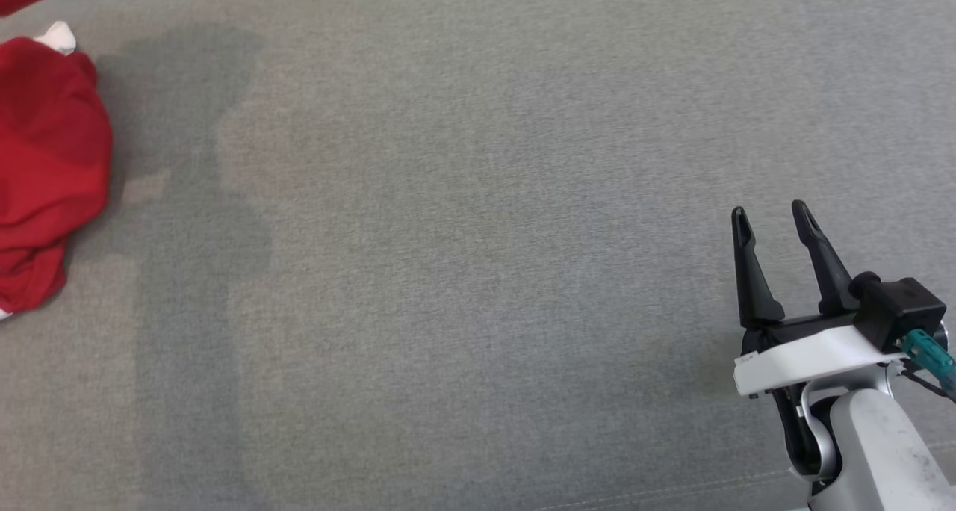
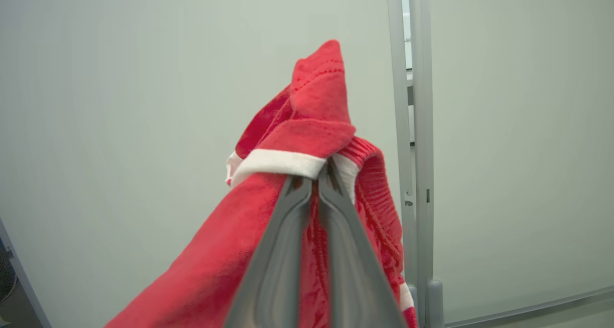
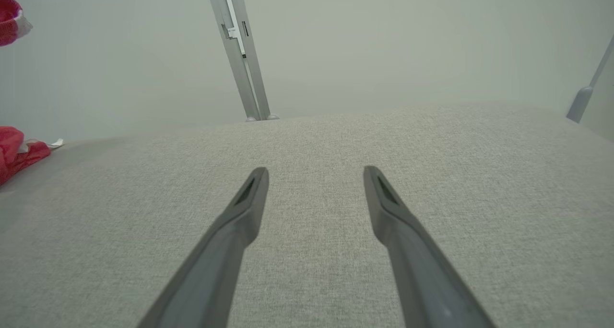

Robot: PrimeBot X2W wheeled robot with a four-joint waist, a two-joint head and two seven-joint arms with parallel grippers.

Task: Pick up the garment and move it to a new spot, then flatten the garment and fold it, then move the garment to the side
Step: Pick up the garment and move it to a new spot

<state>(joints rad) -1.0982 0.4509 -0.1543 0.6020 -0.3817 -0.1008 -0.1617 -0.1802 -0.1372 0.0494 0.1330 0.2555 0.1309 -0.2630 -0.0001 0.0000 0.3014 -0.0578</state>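
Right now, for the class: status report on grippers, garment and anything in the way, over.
Left gripper shut on red garment, bunched, at its white trim. Right gripper open, holding nothing. Grey fabric surface under it.

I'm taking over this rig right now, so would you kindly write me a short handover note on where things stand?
Left gripper: shut on a fold of the red garment and holding it up.
Right gripper: open and empty, above the right side of the grey surface.
Garment: bunched at the far left edge of the surface. Its lower part seems to rest there while the gripped part is raised.
Done: the garment is grasped and the lift has begun.
Left: carry it to a new spot, flatten it, fold it, then move it to the side.
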